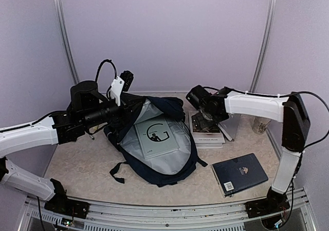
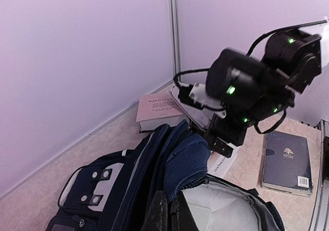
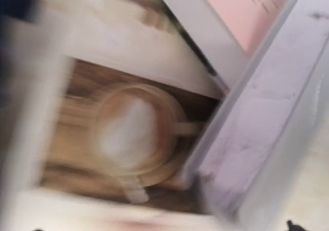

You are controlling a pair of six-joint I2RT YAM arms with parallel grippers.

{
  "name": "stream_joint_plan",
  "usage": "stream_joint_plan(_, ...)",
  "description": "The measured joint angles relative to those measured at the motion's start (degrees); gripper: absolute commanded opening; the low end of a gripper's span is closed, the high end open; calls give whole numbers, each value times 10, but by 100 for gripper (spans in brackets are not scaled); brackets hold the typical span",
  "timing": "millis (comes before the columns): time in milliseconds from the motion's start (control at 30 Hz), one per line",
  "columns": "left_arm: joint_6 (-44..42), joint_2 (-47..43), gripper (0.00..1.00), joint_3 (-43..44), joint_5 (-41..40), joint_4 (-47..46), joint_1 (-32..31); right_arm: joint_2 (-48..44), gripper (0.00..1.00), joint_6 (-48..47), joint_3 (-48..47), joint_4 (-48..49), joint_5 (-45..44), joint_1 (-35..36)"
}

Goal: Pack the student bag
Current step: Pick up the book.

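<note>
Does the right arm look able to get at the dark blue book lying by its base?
Probably yes. The blue book lies uncovered on the table with nothing on or against it, and the right gripper looks open and empty above the book stack nearby.

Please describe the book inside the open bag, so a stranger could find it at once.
On the beige table lies a large dark navy fabric backpack, open, its light grey lining showing. On that lining rests a thin white book. Unlike the navy hardcover book beside the bag, its cover bears a dark letter G.

Large "G" on white book (image 1: 157, 133)
</note>
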State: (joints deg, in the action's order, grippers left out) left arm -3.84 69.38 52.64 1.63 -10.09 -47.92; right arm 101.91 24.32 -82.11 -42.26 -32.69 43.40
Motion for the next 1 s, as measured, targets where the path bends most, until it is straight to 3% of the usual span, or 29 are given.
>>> stream_joint_plan(133,0,0,0,0,1,0,0,143,100,5,-76,-78,-133,-6)
stream_joint_plan(300,-1,0,0,0,-3,1,0,222,78,20,-122,-139,-228,-16)
stream_joint_plan(500,-3,0,0,0,-5,3,-2,230,51,59,-129,-190,-281,-21)
stream_joint_plan(700,-5,0,0,0,-6,5,-4,227,36,84,-117,-209,-289,-19)
stream_joint_plan(833,-5,0,0,0,-6,6,-7,215,19,93,-117,-223,-291,-12)
stream_joint_plan(1000,-7,0,0,0,-9,7,-10,192,16,115,-117,-249,-296,-3)
